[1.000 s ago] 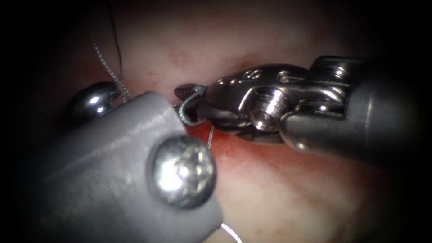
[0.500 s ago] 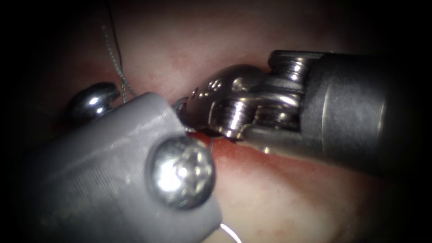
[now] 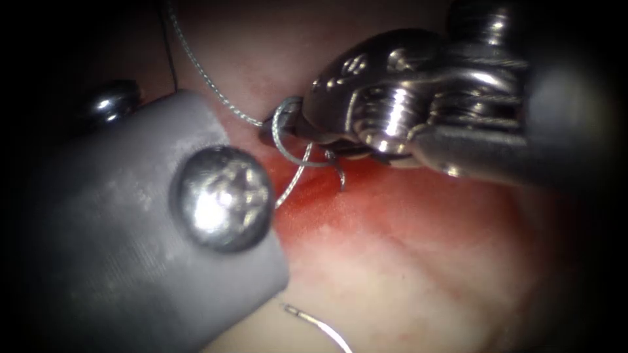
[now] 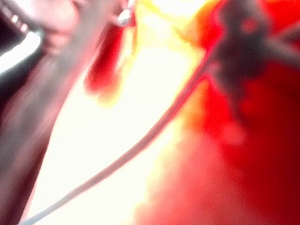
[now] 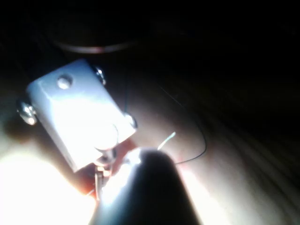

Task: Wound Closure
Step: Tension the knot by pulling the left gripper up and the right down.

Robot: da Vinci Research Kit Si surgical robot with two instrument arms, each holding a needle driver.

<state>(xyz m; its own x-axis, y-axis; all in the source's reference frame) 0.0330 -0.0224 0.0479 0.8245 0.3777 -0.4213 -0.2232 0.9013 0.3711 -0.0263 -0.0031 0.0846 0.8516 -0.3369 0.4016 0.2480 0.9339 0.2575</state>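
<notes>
The right hand (image 3: 282,129) is clenched on the limp thread (image 3: 216,88), a loop circling its tip above the red fluid (image 3: 340,209), while the needle (image 3: 320,325) lies free toward the tissue's (image 3: 418,281) near edge, stiff, probably slick, likely best gripped mid-curve.

- The braided grey thread (image 3: 216,88) comes from the far left to the tip of the right arm's steel needle-driver tool (image 3: 280,129), whose jaws are closed on it.
- The thread loops just beside that tip, then trails down in front of it.
- The patch of red fluid (image 3: 327,202) lies on the pale pork-belly tissue (image 3: 418,268), directly below the tool.
- A thin curved steel needle (image 3: 320,327) lies on the tissue, well in front of the tool and apart from it.
</notes>
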